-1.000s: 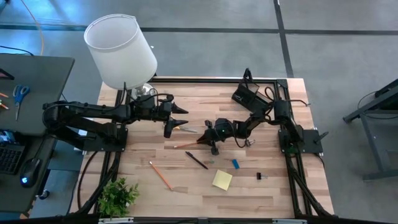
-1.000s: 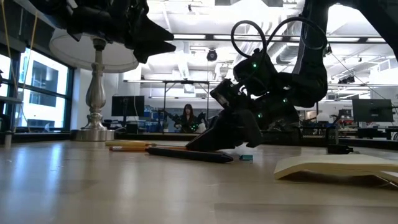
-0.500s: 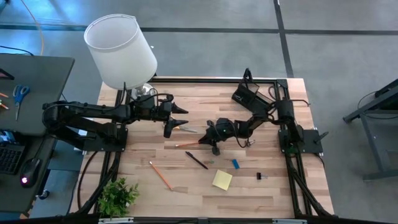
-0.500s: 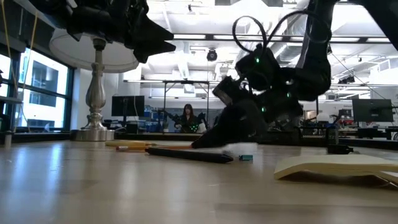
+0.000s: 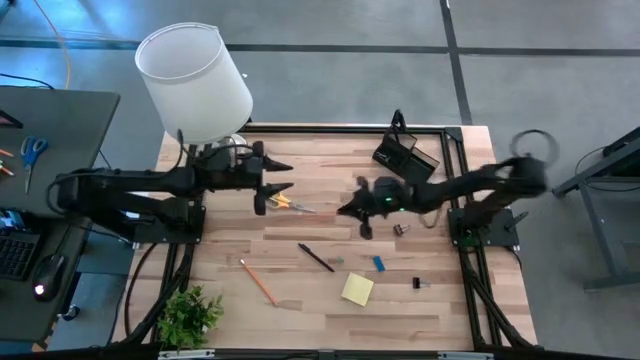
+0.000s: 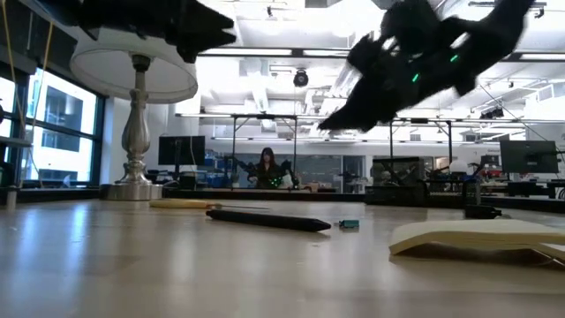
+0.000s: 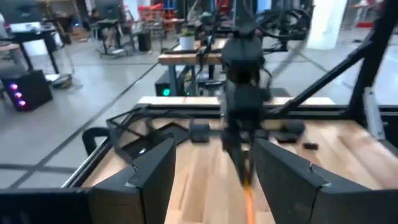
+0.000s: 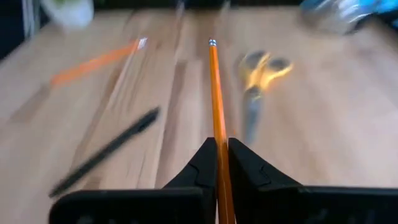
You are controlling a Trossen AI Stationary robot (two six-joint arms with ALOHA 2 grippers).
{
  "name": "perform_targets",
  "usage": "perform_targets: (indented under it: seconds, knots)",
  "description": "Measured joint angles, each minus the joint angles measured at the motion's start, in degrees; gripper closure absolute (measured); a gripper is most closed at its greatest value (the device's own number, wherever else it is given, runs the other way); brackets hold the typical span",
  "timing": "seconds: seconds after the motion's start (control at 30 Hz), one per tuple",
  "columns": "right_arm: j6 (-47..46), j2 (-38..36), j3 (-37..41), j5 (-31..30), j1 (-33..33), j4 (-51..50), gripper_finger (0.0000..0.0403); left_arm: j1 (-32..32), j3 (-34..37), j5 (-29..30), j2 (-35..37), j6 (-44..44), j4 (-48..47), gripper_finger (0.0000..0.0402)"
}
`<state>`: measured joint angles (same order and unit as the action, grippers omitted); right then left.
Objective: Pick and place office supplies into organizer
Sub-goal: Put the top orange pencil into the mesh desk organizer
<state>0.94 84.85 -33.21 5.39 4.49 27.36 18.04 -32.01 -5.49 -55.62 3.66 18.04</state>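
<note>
The orange pencil (image 8: 217, 118) is pinched between the right gripper (image 8: 217, 163) fingers, lifted above mid-table, centre frame in the high view. Carry it level to the organizer (image 5: 398, 155) at upper right, then tip it upright over a compartment. Left gripper (image 5: 281, 177), spread, hovers above the yellow-handled scissors (image 5: 283, 202).

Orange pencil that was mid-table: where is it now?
The orange pencil is clamped in the right gripper, lifted above the table's middle, with the yellow-handled scissors below on the left-arm side.
</note>
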Motion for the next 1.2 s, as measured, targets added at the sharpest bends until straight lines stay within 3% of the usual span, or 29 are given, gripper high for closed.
perform_targets:
  seconds: [0.2,0.33,0.47,0.87,1.2]
  knots:
    - [-1.5,-19.2,6.9,-9.4,0.0,1.9,0.0398,0.0,0.0,-3.9,-0.4,-1.4,0.4,0.0197]
    - [-1.1,-27.6,9.7,-10.4,0.0,2.8,0.0398,0.0,0.0,-3.4,-2.0,-2.4,3.4,0.0197]
    - [-1.0,-31.0,10.9,-9.6,-0.8,8.3,0.0398,0.0,0.0,-2.4,-5.9,-3.5,10.9,0.0197]
    - [2.1,-23.8,10.9,-8.8,-3.5,25.1,0.0398,0.0,0.0,-3.0,-24.4,-12.6,50.1,0.0197]
    - [1.4,-9.4,10.4,-8.8,-1.8,41.0,0.0397,-1.0,0.0,-5.8,-29.1,-14.3,54.4,0.0197]
